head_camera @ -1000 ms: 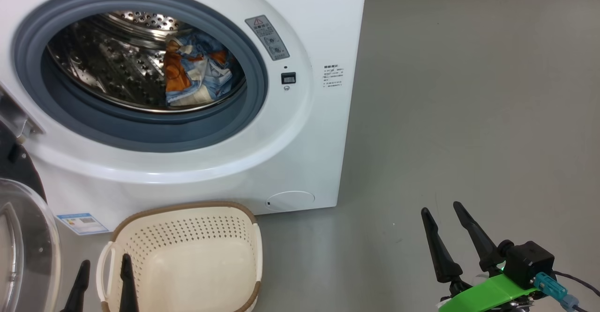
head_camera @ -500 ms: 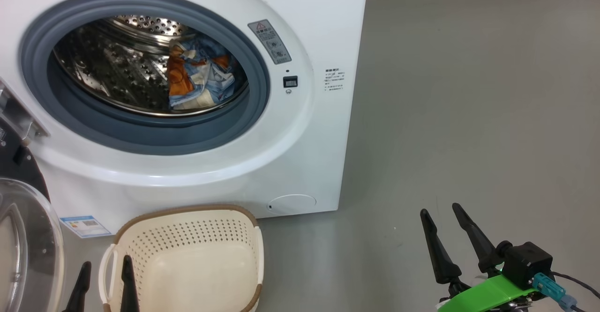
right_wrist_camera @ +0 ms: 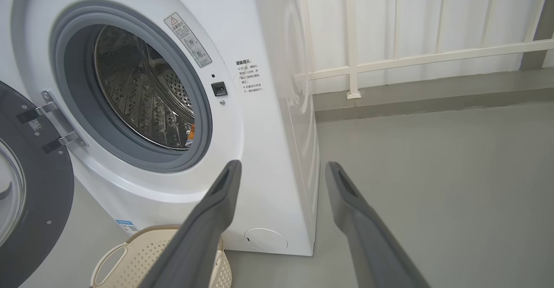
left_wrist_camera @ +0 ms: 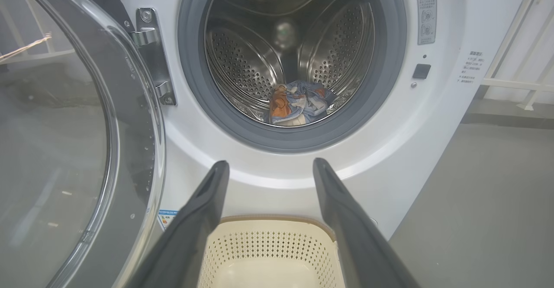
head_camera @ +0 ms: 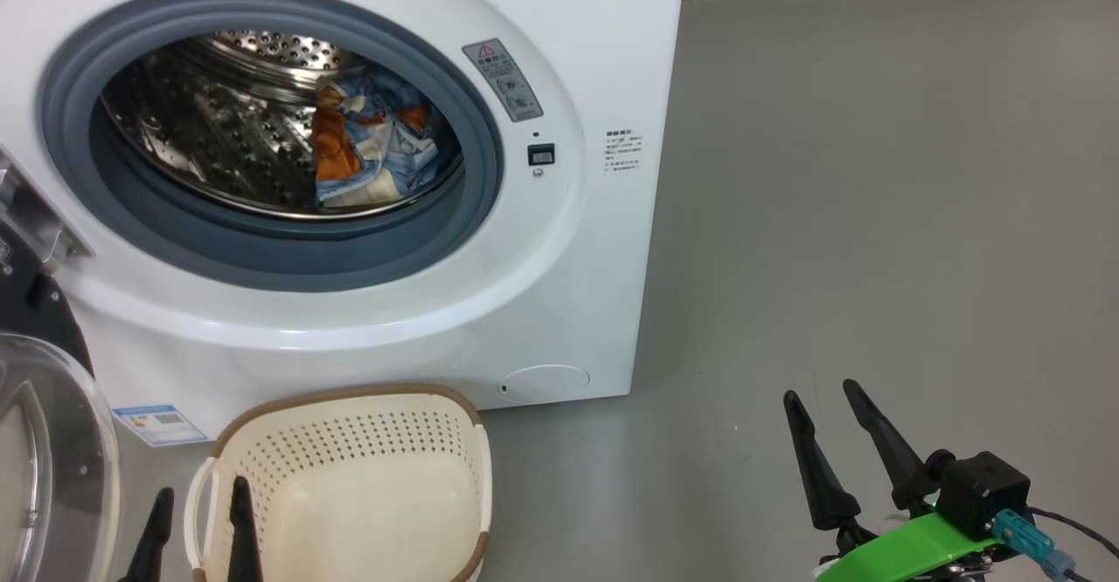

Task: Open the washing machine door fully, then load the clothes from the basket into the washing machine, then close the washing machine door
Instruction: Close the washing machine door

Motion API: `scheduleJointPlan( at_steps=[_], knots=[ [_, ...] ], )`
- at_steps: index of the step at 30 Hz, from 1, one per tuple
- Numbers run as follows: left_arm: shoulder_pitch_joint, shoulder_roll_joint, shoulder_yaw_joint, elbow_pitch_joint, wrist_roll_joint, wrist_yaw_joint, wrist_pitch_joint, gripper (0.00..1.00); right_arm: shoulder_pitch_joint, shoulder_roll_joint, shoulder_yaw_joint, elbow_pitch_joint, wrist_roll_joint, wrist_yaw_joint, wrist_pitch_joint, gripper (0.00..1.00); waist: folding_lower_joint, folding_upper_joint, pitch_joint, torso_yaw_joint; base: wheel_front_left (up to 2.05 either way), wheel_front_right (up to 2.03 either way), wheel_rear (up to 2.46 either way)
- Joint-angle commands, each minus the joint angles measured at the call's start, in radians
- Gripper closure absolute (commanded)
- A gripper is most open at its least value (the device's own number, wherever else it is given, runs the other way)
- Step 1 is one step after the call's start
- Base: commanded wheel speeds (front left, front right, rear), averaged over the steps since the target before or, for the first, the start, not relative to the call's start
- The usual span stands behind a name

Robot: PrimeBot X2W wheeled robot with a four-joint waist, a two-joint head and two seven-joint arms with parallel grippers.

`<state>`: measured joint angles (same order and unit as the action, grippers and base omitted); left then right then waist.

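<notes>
The white washing machine stands with its door swung wide open at the left, glass bowl facing out. Light-blue and orange clothes lie inside the steel drum, also in the left wrist view as clothes. The cream basket sits on the floor before the machine with nothing in it. My left gripper hangs open over the basket's left handle, holding nothing. My right gripper stands open above bare floor to the right of the machine.
Grey floor stretches to the right of the machine. A white railing and wall run behind it. The small round white flap and a blue label sticker sit low on the machine's front.
The head camera has tilted slightly, so the whole picture sits a little lower. Both grippers, basket and clothes keep their places.
</notes>
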<state>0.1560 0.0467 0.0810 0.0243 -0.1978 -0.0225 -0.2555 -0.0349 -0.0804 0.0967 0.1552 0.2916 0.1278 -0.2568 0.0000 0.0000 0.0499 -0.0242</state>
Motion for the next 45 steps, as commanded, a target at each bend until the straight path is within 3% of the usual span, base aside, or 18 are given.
scheduleJointPlan(
  at_steps=[1, 23, 45],
  knots=[
    [-0.043, 0.004, 0.033, -0.021, 0.001, -0.005, -0.006, 0.0, -0.006, -0.002, 0.027, -0.021, -0.008, 0.003, -0.005, 0.0, 0.0, 0.0, -0.001, -0.001, 0.0, 0.0, 0.0],
    [-0.047, 0.004, 0.04, -0.015, 0.006, -0.004, -0.006, 0.0, 0.002, -0.005, 0.032, -0.015, -0.004, 0.003, -0.005, 0.0, 0.0, 0.0, -0.011, 0.004, -0.07, 0.07, 0.0],
    [-0.07, 0.004, 0.042, -0.041, 0.003, -0.003, -0.006, 0.0, -0.004, -0.002, 0.02, -0.024, -0.005, 0.003, -0.005, 0.0, 0.0, 0.0, 0.004, 0.004, -1.63, 1.63, 0.0]
  ],
)
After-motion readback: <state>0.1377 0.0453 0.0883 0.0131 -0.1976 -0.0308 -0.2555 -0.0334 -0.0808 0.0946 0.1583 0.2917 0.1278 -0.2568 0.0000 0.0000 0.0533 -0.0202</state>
